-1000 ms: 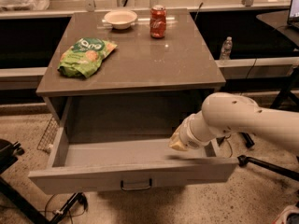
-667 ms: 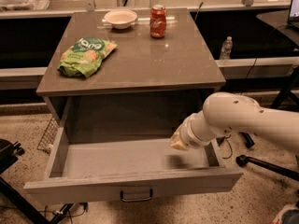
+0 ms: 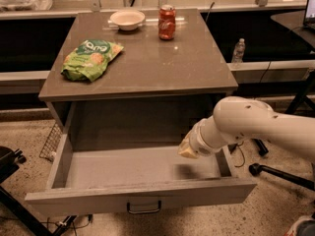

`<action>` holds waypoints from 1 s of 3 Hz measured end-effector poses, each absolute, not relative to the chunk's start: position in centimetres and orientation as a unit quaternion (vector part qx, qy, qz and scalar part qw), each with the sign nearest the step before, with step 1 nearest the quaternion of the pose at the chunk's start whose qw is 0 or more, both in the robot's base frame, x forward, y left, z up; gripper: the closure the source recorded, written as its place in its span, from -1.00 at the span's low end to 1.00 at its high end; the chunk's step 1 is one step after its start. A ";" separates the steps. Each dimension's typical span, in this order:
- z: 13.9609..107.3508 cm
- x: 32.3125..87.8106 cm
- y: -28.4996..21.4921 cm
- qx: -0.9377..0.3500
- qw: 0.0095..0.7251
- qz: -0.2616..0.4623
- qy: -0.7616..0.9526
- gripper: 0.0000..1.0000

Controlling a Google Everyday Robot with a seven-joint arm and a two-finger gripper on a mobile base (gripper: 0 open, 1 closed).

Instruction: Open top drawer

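The large grey-brown top drawer [image 3: 197, 191] stood pulled well out from beneath the grey cabinet top [image 3: 147, 68], with its small dark bar handle [image 3: 144, 208] at the front. The white arm's gripper [image 3: 188, 150] hung over the tray's right side; whether it was wide or narrow could not be told.

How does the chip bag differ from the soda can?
The green chip bag lies flat at the left; the red soda can stands upright at the back. The bag is wider, the can narrower. Both sit on the cabinet top, above the open top drawer where the tool hangs.
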State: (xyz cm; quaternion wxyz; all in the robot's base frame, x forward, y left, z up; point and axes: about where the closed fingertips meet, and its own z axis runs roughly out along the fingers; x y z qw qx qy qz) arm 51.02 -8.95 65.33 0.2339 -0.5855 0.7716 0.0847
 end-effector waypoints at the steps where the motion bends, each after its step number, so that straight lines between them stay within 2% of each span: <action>1: 65.4 51.0 -8.9 -0.586 0.234 0.084 0.771 -0.76; 2: 65.5 51.0 -8.9 -0.587 0.235 0.083 0.770 -1.00; 3: 65.5 51.0 -8.9 -0.587 0.235 0.083 0.770 -1.00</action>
